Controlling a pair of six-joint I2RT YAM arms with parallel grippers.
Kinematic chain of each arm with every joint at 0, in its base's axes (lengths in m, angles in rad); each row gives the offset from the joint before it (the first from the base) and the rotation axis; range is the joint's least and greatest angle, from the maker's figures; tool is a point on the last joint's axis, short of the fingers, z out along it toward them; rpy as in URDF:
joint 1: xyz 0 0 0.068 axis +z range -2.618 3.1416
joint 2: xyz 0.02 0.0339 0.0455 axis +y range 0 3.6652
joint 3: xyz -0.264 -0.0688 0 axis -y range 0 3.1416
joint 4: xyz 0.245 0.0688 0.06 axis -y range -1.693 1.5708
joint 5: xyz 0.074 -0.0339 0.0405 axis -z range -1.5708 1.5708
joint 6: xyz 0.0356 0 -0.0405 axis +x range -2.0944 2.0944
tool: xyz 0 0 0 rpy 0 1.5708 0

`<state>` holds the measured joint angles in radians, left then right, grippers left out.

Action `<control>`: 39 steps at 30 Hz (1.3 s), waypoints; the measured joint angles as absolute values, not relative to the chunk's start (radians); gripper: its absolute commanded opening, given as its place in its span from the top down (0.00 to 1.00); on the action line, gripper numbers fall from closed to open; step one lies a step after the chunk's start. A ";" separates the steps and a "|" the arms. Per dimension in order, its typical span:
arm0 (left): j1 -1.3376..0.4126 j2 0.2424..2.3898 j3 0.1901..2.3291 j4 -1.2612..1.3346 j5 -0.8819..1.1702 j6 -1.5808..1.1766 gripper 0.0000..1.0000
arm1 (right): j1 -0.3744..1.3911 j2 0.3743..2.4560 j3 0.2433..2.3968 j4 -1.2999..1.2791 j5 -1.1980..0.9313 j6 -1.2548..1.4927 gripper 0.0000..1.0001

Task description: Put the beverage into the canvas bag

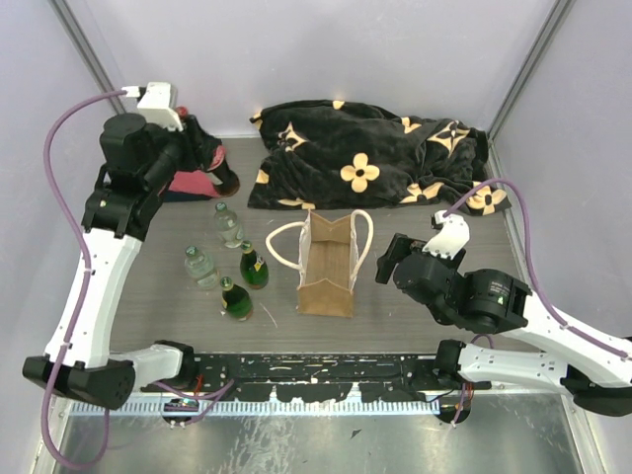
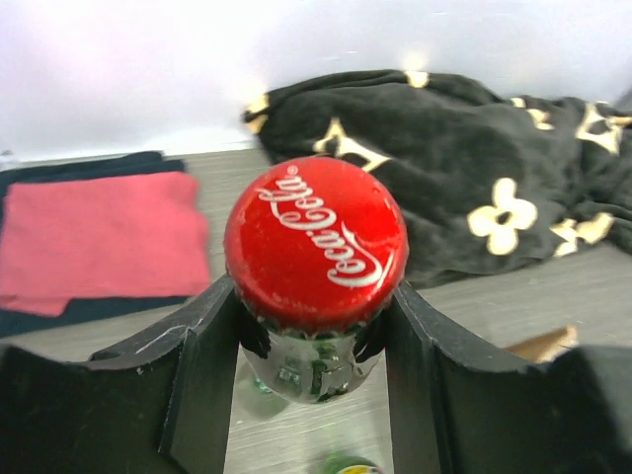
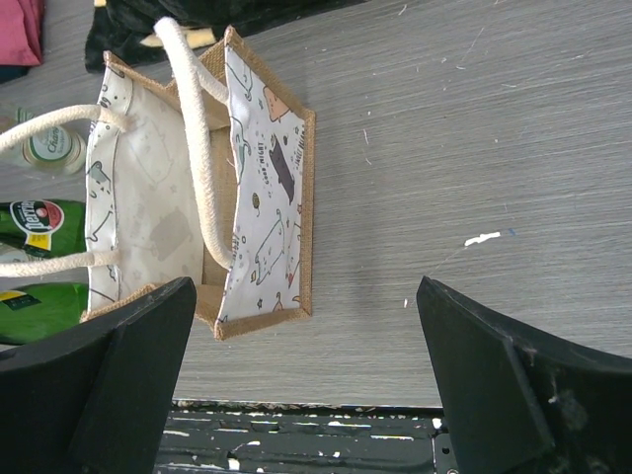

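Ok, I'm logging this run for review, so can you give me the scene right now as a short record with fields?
canvas bag: upright mid-table, top open, nothing seen inside
cola bottle: red cap, gripped at the neck
left gripper: shut on the cola bottle, far-left of table
right gripper: open, empty, just right of the canvas bag
clear bottles: two, standing left of the bag
green bottles: two, standing beside them
blanket: black, flowered, behind the bag
red cloth: flat, far-left

Left arm (image 1: 94,267) stretches to far left corner of table (image 1: 158,296), left gripper (image 2: 314,326) clamped on bottle (image 2: 316,242) neck. Right arm (image 1: 494,296) folded low near right edge, right gripper (image 3: 306,296) jaws wide apart, holding nothing.
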<state>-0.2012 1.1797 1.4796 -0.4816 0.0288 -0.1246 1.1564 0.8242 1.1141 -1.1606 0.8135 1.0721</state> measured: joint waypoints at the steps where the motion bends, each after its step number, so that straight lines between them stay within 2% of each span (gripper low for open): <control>1: -0.217 1.196 1.507 -0.496 0.036 -0.131 1.00 | 1.156 0.823 1.113 -1.161 0.813 1.073 0.00; 7: -0.323 1.299 1.654 -0.561 0.096 -0.179 1.00 | 1.156 0.813 1.095 -1.163 0.813 1.076 0.00; 20: -0.601 1.417 1.667 -0.566 0.120 -0.167 1.00 | 1.156 0.842 1.092 -1.198 0.820 1.103 0.00; 29: -0.764 1.436 1.594 -0.495 0.125 -0.132 1.00 | 1.156 0.864 1.124 -1.216 0.839 1.128 0.00; 39: -0.783 1.534 1.443 -0.389 0.141 -0.131 1.00 | 1.156 0.873 1.137 -1.250 0.841 1.133 0.00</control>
